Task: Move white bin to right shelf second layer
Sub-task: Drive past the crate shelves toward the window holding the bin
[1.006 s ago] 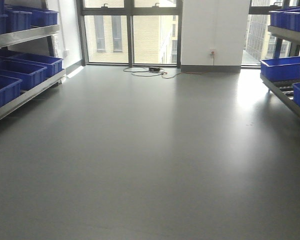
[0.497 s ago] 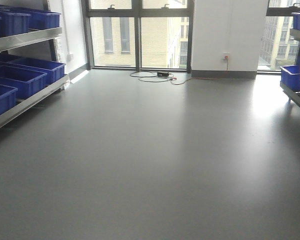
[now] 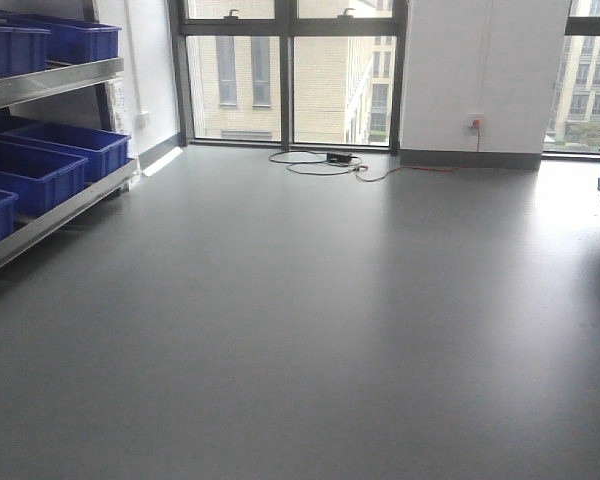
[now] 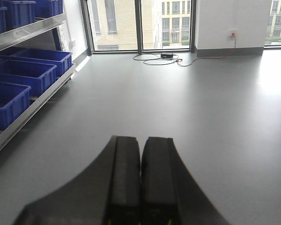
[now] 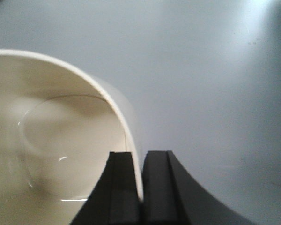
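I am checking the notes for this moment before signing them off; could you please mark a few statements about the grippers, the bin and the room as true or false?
1. The right gripper is clamped on the rim of the white bin. True.
2. The left gripper is wide open. False: its jaws are shut together with nothing between them.
3. The white bin is full of parts. False: its inside shows bare.
4. Blue crates sit on the shelving at the left. True.
5. A cable lies on the floor near the window. True.
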